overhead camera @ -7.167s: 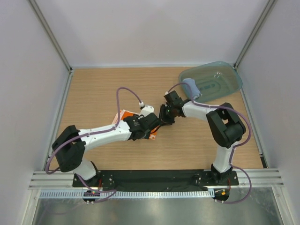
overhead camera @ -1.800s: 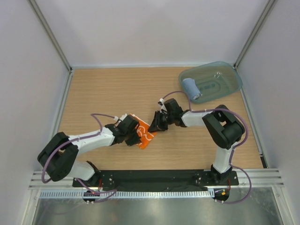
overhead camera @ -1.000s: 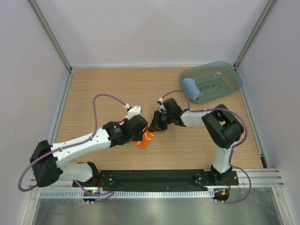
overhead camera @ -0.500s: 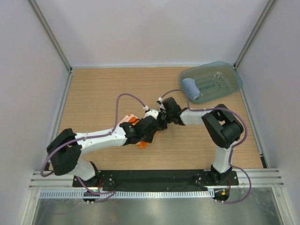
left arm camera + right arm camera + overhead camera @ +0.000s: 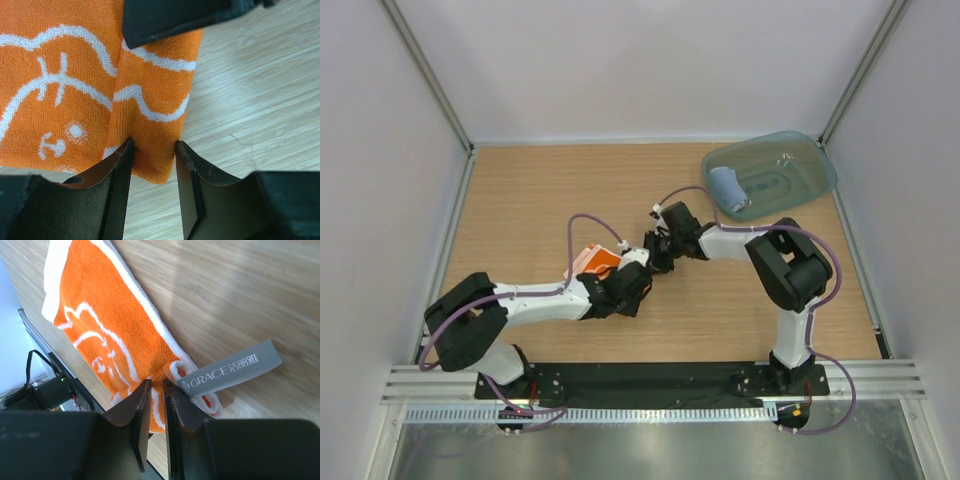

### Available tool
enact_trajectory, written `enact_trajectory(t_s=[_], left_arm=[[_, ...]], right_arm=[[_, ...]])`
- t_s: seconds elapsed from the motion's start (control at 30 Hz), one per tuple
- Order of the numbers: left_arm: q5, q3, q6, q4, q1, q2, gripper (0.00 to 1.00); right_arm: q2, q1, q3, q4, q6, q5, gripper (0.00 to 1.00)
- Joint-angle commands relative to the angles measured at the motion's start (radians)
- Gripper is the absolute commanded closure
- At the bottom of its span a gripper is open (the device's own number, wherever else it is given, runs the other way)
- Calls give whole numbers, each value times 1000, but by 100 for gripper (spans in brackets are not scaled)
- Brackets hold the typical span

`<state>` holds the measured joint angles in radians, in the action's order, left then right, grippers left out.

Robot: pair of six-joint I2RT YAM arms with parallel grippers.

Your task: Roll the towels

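The orange towel [image 5: 599, 261] with white prints lies partly folded at the table's middle. My left gripper [image 5: 638, 273] meets it from the near side. In the left wrist view its jaws [image 5: 153, 150] stand open around a folded strip of the orange towel [image 5: 55, 60] at its corner. My right gripper [image 5: 656, 250] comes from the right. In the right wrist view the right gripper [image 5: 156, 385] stands narrowly shut on a bunched fold of the orange towel [image 5: 100, 335], beside its grey label [image 5: 230, 372]. The light blue towel [image 5: 727, 190] sits rolled in the tray.
The translucent teal tray [image 5: 798, 160] stands at the back right corner. Light walls with metal posts enclose the wooden table [image 5: 530, 190]. A black finger of my right gripper [image 5: 170, 20] shows at the top of the left wrist view.
My left arm has come down and its gripper now sits at the towel's right corner. The right gripper has shifted slightly back and left, still holding the towel.
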<state>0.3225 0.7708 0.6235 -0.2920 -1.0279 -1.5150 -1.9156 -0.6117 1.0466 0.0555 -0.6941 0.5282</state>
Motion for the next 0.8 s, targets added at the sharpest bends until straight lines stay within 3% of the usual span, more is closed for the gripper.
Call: enact_trajectory(t_s=[0.0, 0.4, 0.77], left_arm=[[-16, -51, 44, -13, -4, 9, 59], [-37, -116, 97, -32, -4, 72, 56], [-31, -97, 110, -52, -6, 21, 59]], right_arm=[[-60, 6, 52, 69, 57, -111, 76], [-160, 17, 204, 129, 87, -94, 76], [-45, 99, 348, 318, 163, -109, 73]])
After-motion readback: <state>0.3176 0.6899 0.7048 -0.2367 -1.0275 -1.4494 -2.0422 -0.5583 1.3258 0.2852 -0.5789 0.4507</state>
